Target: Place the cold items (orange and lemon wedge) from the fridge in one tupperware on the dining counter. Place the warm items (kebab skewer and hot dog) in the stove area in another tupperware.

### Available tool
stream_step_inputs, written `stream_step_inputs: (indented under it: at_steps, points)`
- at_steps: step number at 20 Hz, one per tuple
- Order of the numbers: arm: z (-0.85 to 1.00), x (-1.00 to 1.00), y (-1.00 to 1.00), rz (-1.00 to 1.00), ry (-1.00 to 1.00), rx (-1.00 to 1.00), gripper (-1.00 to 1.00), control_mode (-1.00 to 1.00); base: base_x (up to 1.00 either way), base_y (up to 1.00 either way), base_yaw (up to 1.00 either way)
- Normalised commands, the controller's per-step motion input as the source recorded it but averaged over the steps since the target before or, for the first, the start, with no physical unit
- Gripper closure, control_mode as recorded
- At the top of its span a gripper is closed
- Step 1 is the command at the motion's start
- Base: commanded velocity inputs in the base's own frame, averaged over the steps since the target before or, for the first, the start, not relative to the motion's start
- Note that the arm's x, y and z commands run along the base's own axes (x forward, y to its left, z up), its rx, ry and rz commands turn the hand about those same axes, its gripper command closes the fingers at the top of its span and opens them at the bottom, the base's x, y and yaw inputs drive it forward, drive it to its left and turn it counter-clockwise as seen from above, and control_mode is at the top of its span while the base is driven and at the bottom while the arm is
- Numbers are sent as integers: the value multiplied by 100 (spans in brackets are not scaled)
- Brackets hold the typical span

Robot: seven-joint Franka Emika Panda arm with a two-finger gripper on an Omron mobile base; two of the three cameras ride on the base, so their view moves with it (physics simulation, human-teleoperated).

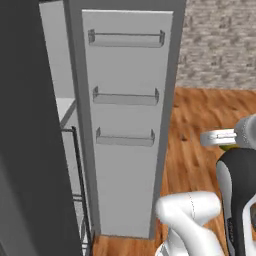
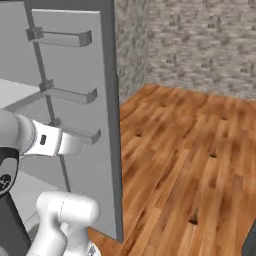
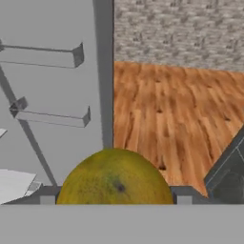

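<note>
Open fridge door (image 1: 127, 125), one orange (image 3: 116, 178).

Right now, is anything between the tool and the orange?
No. In the hand view the orange sits right between the tool's finger tips, with nothing in front of it. The open fridge door stands to one side, wood floor ahead.

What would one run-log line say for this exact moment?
phase: carrying cold item | held: orange between the jaws | fridge: door swung open, door shelves bare | floor: wood planks | tupperware: not reached yet
</note>
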Motion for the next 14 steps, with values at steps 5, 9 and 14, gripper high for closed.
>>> stream_step_inputs:
  at_steps: [5,9,14]
  points:
    - [0,0,0,0,0,0,100,100,12,-33,-74]
    - [0,0,0,0,0,0,100,100,79,-27,-46]
    - [0,0,0,0,0,0,100,100,100,-32,-12]
